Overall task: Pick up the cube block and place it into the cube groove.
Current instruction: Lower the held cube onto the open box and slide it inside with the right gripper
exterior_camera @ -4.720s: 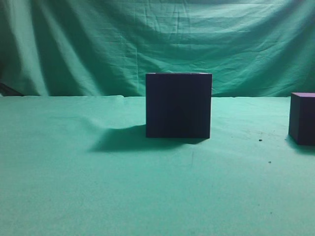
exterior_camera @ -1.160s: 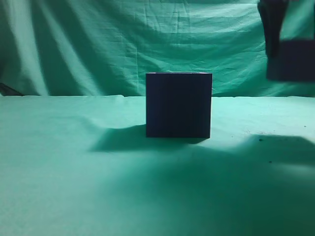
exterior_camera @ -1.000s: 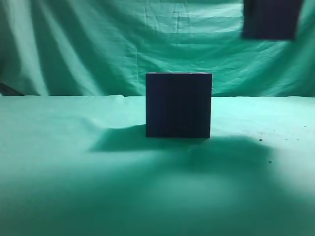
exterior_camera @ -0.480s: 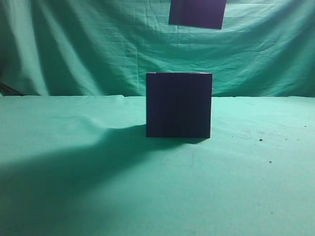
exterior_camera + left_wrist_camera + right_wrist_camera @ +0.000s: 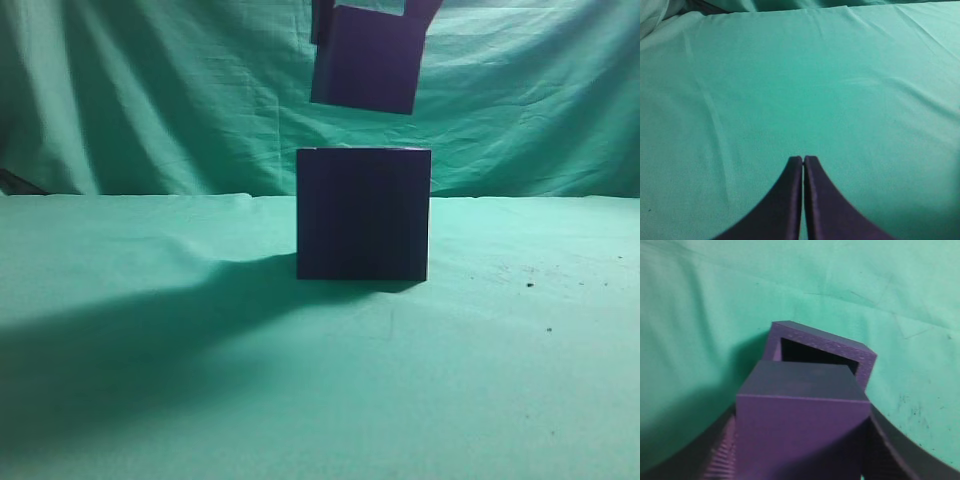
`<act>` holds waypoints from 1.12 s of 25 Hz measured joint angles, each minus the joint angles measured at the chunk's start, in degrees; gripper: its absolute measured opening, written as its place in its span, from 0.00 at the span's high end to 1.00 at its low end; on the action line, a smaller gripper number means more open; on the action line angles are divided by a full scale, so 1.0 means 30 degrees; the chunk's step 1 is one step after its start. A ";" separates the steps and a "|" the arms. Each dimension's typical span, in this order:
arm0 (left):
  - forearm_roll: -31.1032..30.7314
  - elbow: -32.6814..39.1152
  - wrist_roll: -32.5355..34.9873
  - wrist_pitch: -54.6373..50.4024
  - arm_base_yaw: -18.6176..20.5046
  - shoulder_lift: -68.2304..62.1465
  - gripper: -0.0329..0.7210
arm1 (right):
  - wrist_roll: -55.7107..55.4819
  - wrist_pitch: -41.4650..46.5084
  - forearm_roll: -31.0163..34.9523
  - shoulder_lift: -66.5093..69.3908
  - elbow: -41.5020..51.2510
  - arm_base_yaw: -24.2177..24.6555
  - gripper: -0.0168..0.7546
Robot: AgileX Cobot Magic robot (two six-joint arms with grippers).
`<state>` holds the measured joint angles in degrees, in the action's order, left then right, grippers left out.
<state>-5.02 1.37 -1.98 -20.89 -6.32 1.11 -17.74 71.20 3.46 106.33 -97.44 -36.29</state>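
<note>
The cube groove (image 5: pixel 363 214), a large dark navy-purple block, stands on the green cloth at the centre. The right wrist view shows its open top with a square hollow (image 5: pixel 818 354). My right gripper (image 5: pixel 366 12) is shut on the cube block (image 5: pixel 364 62), a smaller matte purple cube, and holds it slightly tilted in the air just above the groove. In the right wrist view the cube block (image 5: pixel 801 425) fills the space between the fingers, above the opening. My left gripper (image 5: pixel 803 160) is shut and empty over bare cloth.
Green cloth (image 5: pixel 150 380) covers the table and hangs as a backdrop (image 5: pixel 150 90). A broad shadow of the arm lies across the cloth at the left front.
My right gripper has carried the cube block from the right edge, up and leftward, then lowered it to just above the cube groove. The groove has not moved.
</note>
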 joint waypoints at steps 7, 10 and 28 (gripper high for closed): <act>0.0000 0.0000 0.0000 0.0000 0.0000 0.0000 0.96 | -0.1015 0.0055 -0.0236 0.0756 -0.0298 -0.0408 0.41; 0.0000 0.0000 0.0000 0.0000 0.0000 0.0000 0.96 | -0.2001 0.0021 -0.0966 0.0861 -0.0298 -0.0408 0.41; 0.0000 0.0000 0.0000 0.0000 0.0000 0.0000 0.96 | -0.4728 -0.0016 -0.1898 0.0875 -0.0298 -0.0553 0.41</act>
<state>-5.02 1.37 -1.98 -20.89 -6.32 1.11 -31.92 71.15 -2.24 108.96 -98.34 -37.95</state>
